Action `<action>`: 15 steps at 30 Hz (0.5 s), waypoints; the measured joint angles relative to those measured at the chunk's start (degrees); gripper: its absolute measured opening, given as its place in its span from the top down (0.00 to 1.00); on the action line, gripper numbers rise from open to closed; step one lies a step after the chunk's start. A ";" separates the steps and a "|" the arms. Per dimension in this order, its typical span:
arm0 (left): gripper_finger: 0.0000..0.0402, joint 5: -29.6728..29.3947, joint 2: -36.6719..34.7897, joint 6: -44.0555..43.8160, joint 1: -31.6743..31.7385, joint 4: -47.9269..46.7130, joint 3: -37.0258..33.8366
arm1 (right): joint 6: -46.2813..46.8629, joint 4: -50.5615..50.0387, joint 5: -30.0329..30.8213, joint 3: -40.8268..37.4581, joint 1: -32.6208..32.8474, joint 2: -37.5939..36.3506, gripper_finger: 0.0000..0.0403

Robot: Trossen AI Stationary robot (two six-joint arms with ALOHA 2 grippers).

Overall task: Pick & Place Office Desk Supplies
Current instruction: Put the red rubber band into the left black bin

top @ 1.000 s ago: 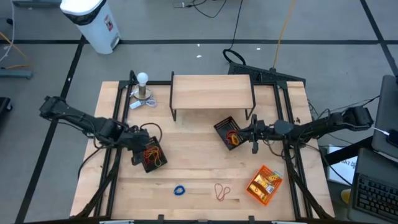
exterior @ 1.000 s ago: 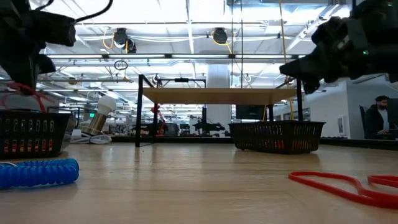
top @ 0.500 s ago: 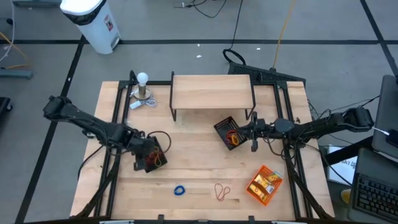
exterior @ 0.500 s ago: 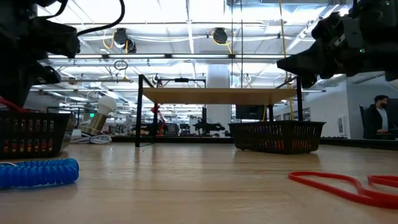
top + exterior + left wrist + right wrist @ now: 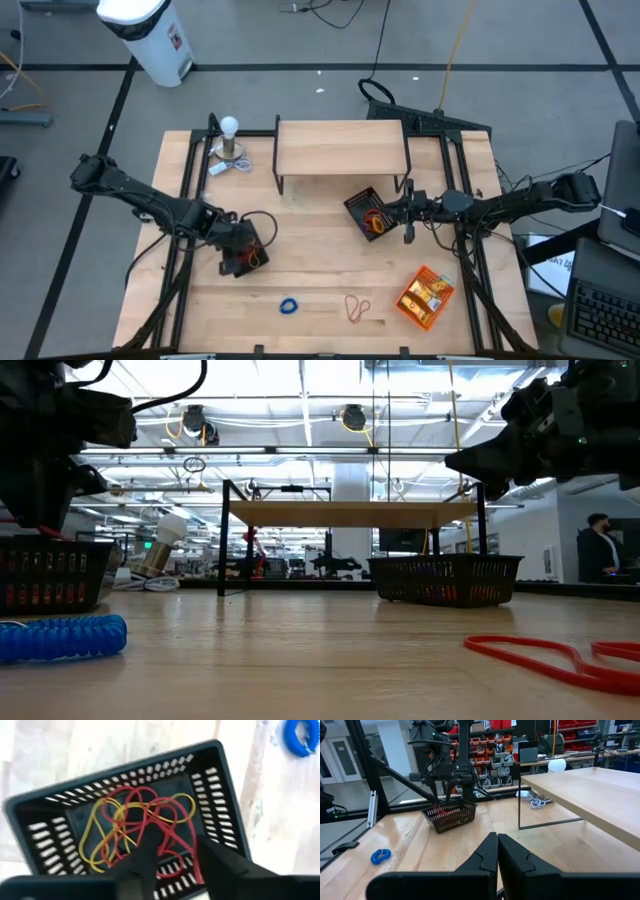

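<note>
Lift your left gripper, fingers parted and empty over the rubber bands in the left tray, straight up before fetching the blue band; right gripper waits clenched.

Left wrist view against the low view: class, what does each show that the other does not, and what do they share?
Only the left wrist view shows the red and yellow rubber bands tangled inside the black mesh tray, with the left gripper open above them. Only the low view shows the red rubber band on the table and the second mesh tray. Both show the blue coil.
</note>
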 joint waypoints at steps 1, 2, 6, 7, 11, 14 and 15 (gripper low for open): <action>0.64 0.64 0.00 0.03 0.00 0.00 0.00 | 0.00 0.00 -0.01 0.02 0.00 0.00 1.00; 0.60 0.96 0.00 -0.08 0.00 -0.02 0.00 | 0.00 0.00 -0.02 0.02 0.00 0.01 1.00; 0.48 1.37 -0.43 -0.17 0.00 -0.04 0.00 | 0.02 0.00 -0.02 0.04 0.00 0.01 1.00; 0.46 1.35 -0.65 -0.17 0.00 -0.04 0.00 | 0.02 0.01 -0.02 0.04 0.00 0.00 1.00; 0.41 -0.06 -1.94 -0.20 0.00 -0.15 0.05 | 0.02 0.20 -0.02 0.04 0.00 0.02 1.00; 0.41 -1.68 -3.48 1.67 0.00 -0.70 1.32 | 0.02 0.21 -0.02 0.04 0.00 0.00 1.00; 0.41 -2.89 -4.10 3.06 -0.01 -0.75 2.11 | 0.02 0.21 -0.02 0.04 0.00 0.00 1.00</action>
